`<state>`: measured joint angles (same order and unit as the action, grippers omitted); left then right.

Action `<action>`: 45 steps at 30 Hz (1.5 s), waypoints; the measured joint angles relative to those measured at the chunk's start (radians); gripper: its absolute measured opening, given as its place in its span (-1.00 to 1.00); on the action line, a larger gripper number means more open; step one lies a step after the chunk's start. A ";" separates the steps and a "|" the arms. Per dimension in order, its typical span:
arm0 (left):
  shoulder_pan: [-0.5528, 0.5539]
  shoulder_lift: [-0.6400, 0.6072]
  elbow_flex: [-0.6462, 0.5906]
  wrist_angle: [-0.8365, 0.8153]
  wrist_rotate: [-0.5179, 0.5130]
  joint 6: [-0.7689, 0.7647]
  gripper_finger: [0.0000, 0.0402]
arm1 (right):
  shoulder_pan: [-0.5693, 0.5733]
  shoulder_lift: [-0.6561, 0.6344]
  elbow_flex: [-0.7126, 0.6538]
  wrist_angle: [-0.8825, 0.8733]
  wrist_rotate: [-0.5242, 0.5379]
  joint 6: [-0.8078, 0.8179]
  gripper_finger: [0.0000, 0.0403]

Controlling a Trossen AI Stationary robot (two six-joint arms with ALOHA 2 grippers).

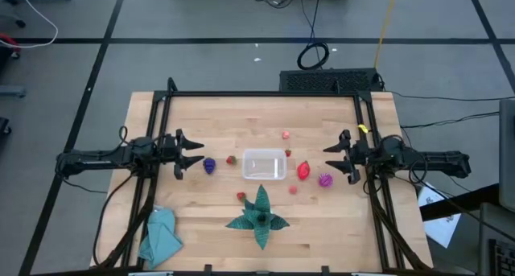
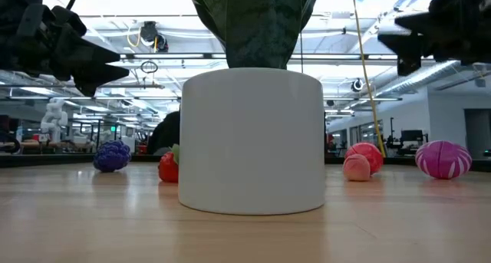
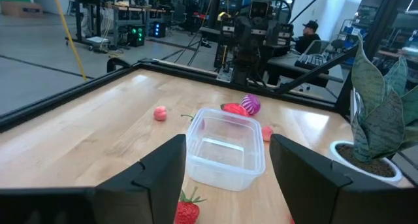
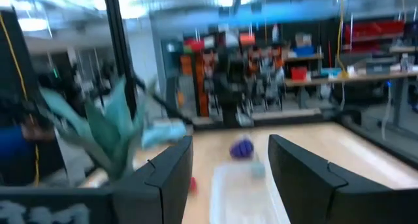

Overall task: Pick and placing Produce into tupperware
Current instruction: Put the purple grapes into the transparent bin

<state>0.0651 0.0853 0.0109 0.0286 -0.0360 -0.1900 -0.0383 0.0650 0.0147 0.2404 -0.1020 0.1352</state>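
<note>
Tupperware: clear rectangular container (image 1: 265,164) sits empty near the middle of the wooden table (image 1: 201,119), between the two arms.
Left gripper: left gripper (image 1: 196,154) hovers above the table at its left side, fingers spread apart and holding nothing, aimed toward the container.
Right gripper: right gripper (image 1: 330,158) hovers at the table's right side, fingers likewise parted and empty, facing the container from the opposite end.
Purple fruit: grape-like cluster (image 1: 209,166) lies just ahead of the left gripper, apart from the container.
Strawberry: small red strawberry (image 1: 232,159) rests between the purple cluster and the container's left end.
Red fruit: larger red piece (image 1: 303,170) lies just right of the container.
Spiky ball: magenta ball (image 1: 325,180) sits near the right gripper.
Pink pieces: one small pink fruit (image 1: 286,134) lies beyond the container, another (image 1: 294,189) just in front of its right corner.
Plant: dark-green leafy plant (image 1: 259,216) in a white pot (image 2: 252,140) stands at the near edge, a small red fruit (image 1: 241,196) beside it.
Cloth: teal cloth (image 1: 159,234) lies crumpled at the near left corner.
</note>
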 joint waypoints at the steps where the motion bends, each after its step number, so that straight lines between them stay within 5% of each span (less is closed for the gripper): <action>1: 0.000 0.000 0.000 0.000 0.000 -0.004 0.12 | 0.000 0.000 0.000 0.027 0.000 0.016 -0.05; 16: 0.000 0.000 0.001 0.046 -0.049 -0.066 0.12 | 0.000 0.000 0.009 0.274 -0.003 -0.054 -0.05; 22: 0.000 0.000 0.171 -0.034 -0.107 0.034 0.12 | 0.000 0.025 0.181 0.190 0.006 -0.236 -0.05; 28: -0.001 0.119 0.548 -0.377 -0.234 0.057 0.12 | 0.001 0.196 0.534 -0.184 0.200 -0.419 -0.05; 36: -0.001 0.532 0.995 -0.857 -0.462 -0.098 0.12 | 0.000 0.608 1.008 -0.874 0.573 -0.387 -0.05; 45: -0.001 0.920 1.264 -1.281 -0.507 -0.340 0.12 | -0.011 0.928 1.248 -1.388 0.600 -0.222 -0.05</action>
<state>0.0643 1.0055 1.2746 -1.2525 -0.5430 -0.5303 -0.0489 0.9929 1.2624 -1.1474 0.4980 -0.0871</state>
